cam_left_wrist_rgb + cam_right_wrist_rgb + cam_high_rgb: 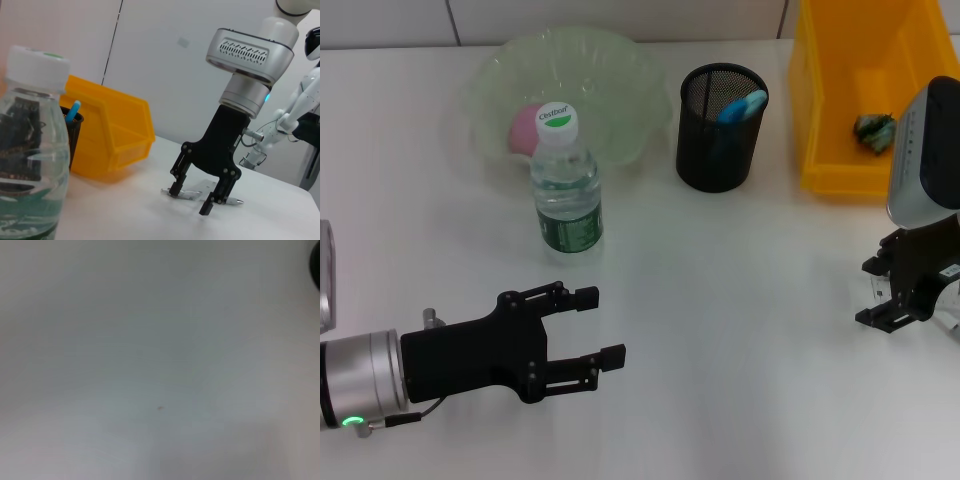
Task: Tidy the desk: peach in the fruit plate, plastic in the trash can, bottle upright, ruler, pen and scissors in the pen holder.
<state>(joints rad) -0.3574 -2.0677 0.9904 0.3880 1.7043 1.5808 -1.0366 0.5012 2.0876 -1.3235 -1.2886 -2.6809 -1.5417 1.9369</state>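
From your head view, the clear plastic water bottle [566,180] stands upright before the pale green fruit plate [620,70] holding the pink peach [525,128]. Your black left gripper [592,328] hovers near-left, jaws spread, empty. The black mesh pen holder [722,128] sits left of the yellow bin [840,90].

In the left wrist view, your right gripper [192,200] stands released, straddling a clear ruler [187,194] and white pen [231,200].

The right wrist view shows bare white table [150,365].

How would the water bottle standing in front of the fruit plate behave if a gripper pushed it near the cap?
The water bottle stands upright, tall on a narrow base, so a push near its white cap would probably tip it. It looks nearly full, so likely fairly heavy for its size. Its clear plastic wall looks smooth, so the open left gripper might slip.
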